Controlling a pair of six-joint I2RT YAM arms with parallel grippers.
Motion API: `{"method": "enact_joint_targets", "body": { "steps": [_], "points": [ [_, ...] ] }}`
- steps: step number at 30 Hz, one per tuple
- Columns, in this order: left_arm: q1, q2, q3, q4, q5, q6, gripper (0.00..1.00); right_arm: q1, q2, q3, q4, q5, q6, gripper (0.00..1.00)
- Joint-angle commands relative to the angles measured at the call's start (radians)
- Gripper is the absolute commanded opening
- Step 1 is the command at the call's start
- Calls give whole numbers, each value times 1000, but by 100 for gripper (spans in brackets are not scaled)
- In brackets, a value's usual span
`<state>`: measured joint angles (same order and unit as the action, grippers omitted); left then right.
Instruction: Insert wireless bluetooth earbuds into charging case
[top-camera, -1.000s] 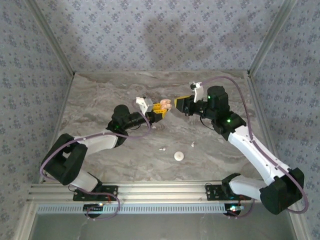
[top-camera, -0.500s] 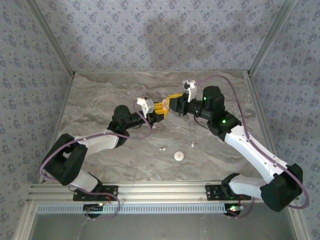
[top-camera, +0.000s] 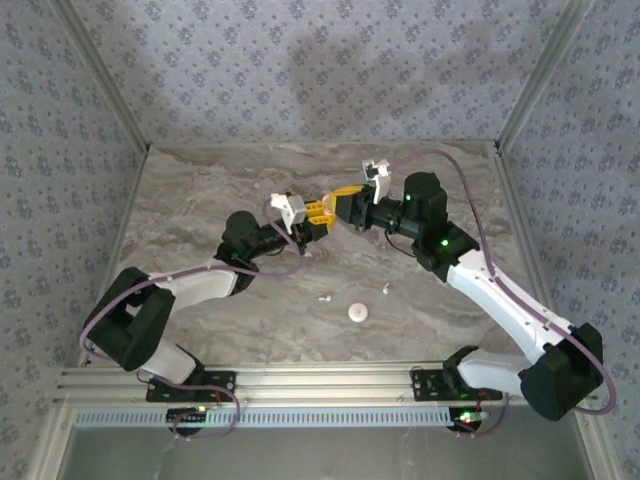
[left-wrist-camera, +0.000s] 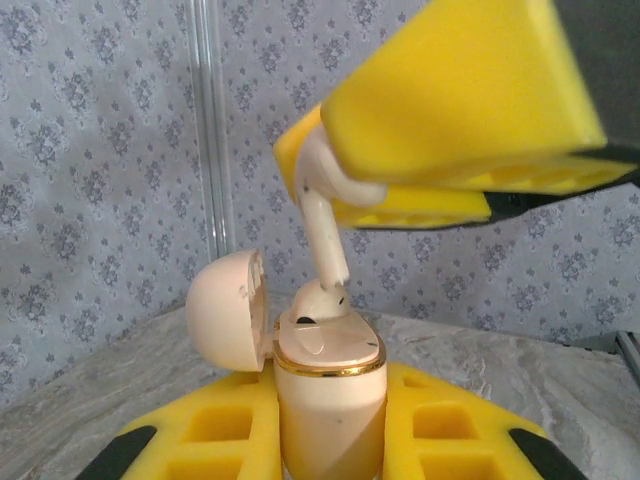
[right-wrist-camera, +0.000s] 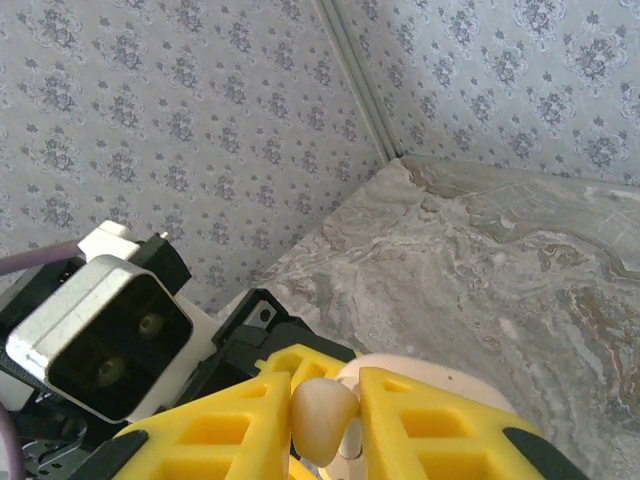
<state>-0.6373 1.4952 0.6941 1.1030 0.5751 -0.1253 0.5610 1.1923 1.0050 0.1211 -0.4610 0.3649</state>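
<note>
A marble desk (top-camera: 200, 190) lies before you, walled in by patterned paper. Your left arm (top-camera: 190, 285) and right arm (top-camera: 500, 290) reach in from the near edge and meet above the far middle of the desk. The left pincer (top-camera: 313, 213) has its yellow fingers pinching a cream case (left-wrist-camera: 330, 400) upright between them. The case's domed lid (left-wrist-camera: 225, 322) is swung open to one side. The right pincer (top-camera: 345, 206) hangs right above the case, its fingers pressed onto the bud end of a white earbud (left-wrist-camera: 325, 235). The earbud's stem points down to the case's open top. A white rounded tip (left-wrist-camera: 318, 300) shows in that opening, just under the stem. On the desk nearer you, well apart from the pincers, lie a round white piece (top-camera: 358, 312) and two loose earbuds (top-camera: 324, 298), the second (top-camera: 386, 290) to its right.
</note>
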Motion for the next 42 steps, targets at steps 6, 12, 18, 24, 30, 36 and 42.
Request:
{"method": "enact_joint_targets", "body": {
  "steps": [6, 12, 18, 24, 30, 36, 42],
  "points": [
    [-10, -6, 42, 64, -11, -34, 11, 7, 12, -29, 70, 4, 23, 26],
    [-15, -8, 44, 69, -15, -39, 11, 6, 12, -42, 108, 9, 33, 26],
    [-17, -12, 47, 70, -26, -40, 11, 6, 21, -45, 116, -38, 54, 26],
    [-16, -19, 51, 71, -28, -42, 11, 2, 20, -57, 77, -78, 56, 26],
    [-17, -20, 58, 85, -40, -60, 11, 0, 35, -67, 72, -108, 67, 26],
    [-17, -28, 59, 93, -50, -71, 11, -2, 42, -82, 73, -111, 66, 26],
    [-18, -34, 61, 96, -50, -72, 11, -7, 49, -86, 45, -108, 54, 29]
  ]
}}
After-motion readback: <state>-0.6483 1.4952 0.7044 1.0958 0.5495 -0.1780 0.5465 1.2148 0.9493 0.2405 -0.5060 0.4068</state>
